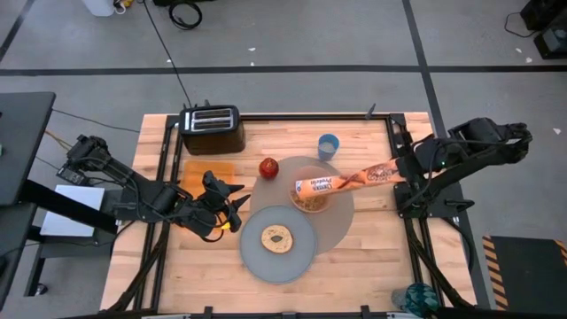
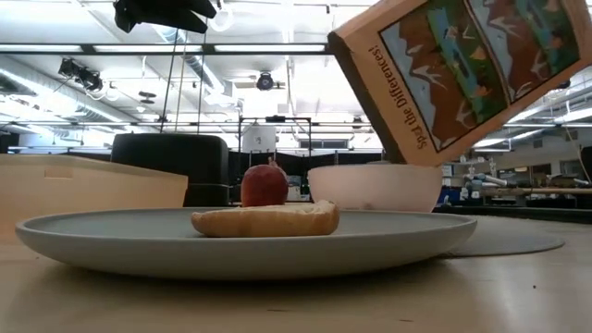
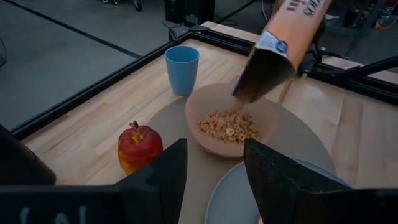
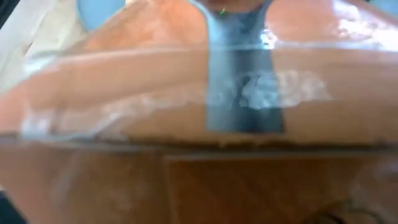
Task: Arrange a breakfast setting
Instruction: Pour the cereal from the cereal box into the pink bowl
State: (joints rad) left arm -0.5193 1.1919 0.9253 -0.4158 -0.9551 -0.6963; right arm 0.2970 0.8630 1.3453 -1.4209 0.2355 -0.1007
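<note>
My right gripper (image 1: 406, 168) is shut on an orange cereal box (image 1: 347, 182), which is tipped with its open mouth (image 3: 260, 78) down over the translucent pink bowl (image 1: 312, 202). The bowl holds cereal (image 3: 229, 124) and stands on the round grey-tan mat (image 1: 344, 213). The bagel (image 1: 277, 237) lies on the grey plate (image 1: 266, 261). The red apple (image 1: 268, 167) and the blue cup (image 1: 329, 146) stand at the mat's far edge. My left gripper (image 1: 236, 209) is open and empty, left of the plate. The spoon is out of view. My right gripper holds the cereal box by its closed end (image 1: 390, 172), coming steeply down from the table's right side. The box fills the right wrist view (image 4: 186, 124), so the fingers' place on it is hidden. The box is lifted clear and slants down toward the bowl.
The black toaster (image 1: 212, 129) stands at the far left of the table. The orange bin stands in front of it, beside my left arm. Bare wood shows at the near right (image 1: 372, 266).
</note>
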